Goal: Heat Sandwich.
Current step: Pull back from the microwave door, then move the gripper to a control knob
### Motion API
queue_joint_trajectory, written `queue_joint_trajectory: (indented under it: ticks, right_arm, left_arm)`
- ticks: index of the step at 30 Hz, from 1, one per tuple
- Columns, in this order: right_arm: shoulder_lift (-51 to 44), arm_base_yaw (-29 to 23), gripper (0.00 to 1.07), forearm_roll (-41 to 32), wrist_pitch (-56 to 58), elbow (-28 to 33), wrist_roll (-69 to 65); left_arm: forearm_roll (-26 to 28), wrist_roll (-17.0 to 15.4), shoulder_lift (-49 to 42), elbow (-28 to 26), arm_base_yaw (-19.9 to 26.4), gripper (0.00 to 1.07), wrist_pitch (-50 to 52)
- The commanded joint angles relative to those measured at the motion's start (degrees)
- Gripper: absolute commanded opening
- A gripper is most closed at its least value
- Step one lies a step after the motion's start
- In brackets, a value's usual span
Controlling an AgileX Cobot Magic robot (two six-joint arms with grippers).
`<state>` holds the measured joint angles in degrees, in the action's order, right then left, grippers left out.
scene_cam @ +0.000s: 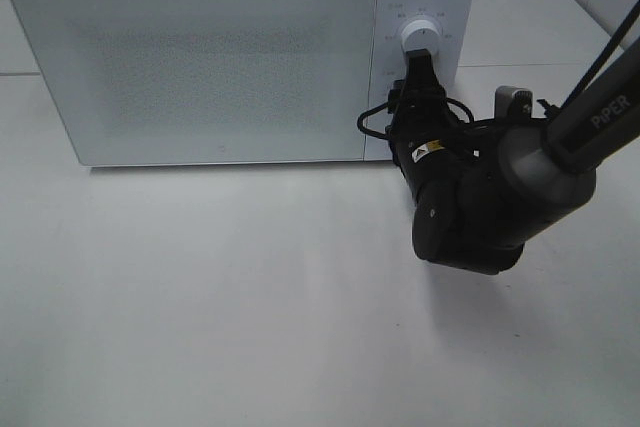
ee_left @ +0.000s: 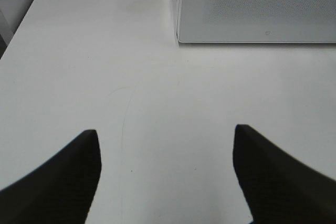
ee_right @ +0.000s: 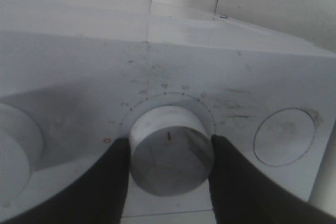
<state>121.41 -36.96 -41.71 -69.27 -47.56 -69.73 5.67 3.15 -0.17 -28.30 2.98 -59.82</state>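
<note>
The sandwich shows in no view. A white microwave (scene_cam: 220, 57) stands at the back of the table with its door closed. My right gripper (scene_cam: 420, 65) reaches to the control panel on the microwave's right side. In the right wrist view, the right gripper (ee_right: 169, 141) is shut on a round white dial knob (ee_right: 170, 153), one dark finger against each side of it. My left gripper (ee_left: 165, 129) hangs open over bare tabletop, with nothing between its fingers, a short way in front of the microwave's lower corner (ee_left: 181, 38). The exterior view does not show the left gripper.
The control panel carries a second knob (ee_right: 16, 145) on one side of the gripped dial and a round button (ee_right: 283, 137) on the other. A white knob (scene_cam: 421, 34) shows just above the right gripper. White tabletop (scene_cam: 220, 297) stretches in front of the microwave.
</note>
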Motion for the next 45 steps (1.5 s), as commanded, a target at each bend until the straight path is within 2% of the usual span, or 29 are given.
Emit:
queue_joint_trajectory:
  ticks: [1,11,25,30,31,32,33,35,36,37,40,45]
  right_arm:
    - [-0.7,0.3,0.00,-1.1,-8.4,-1.1,-7.4]
    - [-0.7,0.3,0.00,-1.1,-8.4,-1.1,-18.4]
    - [-0.7,0.3,0.01,-1.2,-8.4,-1.0,-18.2]
    - [-0.7,0.3,0.15,-1.1,-8.4,-1.0,-16.0]
    - [-0.7,0.3,0.25,-1.1,-8.4,-1.0,-16.0]
    - [-0.7,0.3,0.30,-1.0,-8.4,-1.0,-16.0]
    - [-0.7,0.3,0.30,-1.0,-8.4,-1.0,-16.0]
    - [-0.7,0.2,0.41,-0.7,-8.4,-1.0,-16.0]
    - [-0.7,0.2,0.52,-0.7,-8.4,-1.0,-15.9]
    - [-0.7,0.2,0.52,-0.7,-8.4,-1.0,-15.9]
    - [-0.9,0.1,0.69,-0.7,-8.4,-1.0,-14.2]
    - [-2.6,0.1,0.76,0.9,-8.4,-0.1,-9.6]
  left_arm:
    - [0.2,-0.3,-1.0,0.2,-0.1,0.66,0.5]
    - [0.2,-0.3,-1.0,0.2,-0.1,0.66,0.5]
    - [0.2,-0.3,-1.0,0.2,-0.1,0.66,0.5]
    - [0.2,-0.3,-1.0,0.2,-0.1,0.66,0.5]
    - [0.2,-0.3,-1.0,0.2,-0.1,0.66,0.5]
    - [0.2,-0.3,-1.0,0.2,-0.1,0.66,0.5]
    - [0.2,-0.3,-1.0,0.2,-0.1,0.66,0.5]
    - [0.2,-0.3,-1.0,0.2,-0.1,0.66,0.5]
    - [0.2,-0.3,-1.0,0.2,-0.1,0.66,0.5]
    - [0.2,-0.3,-1.0,0.2,-0.1,0.66,0.5]
    - [0.2,-0.3,-1.0,0.2,-0.1,0.66,0.5]
    - [0.2,-0.3,-1.0,0.2,-0.1,0.66,0.5]
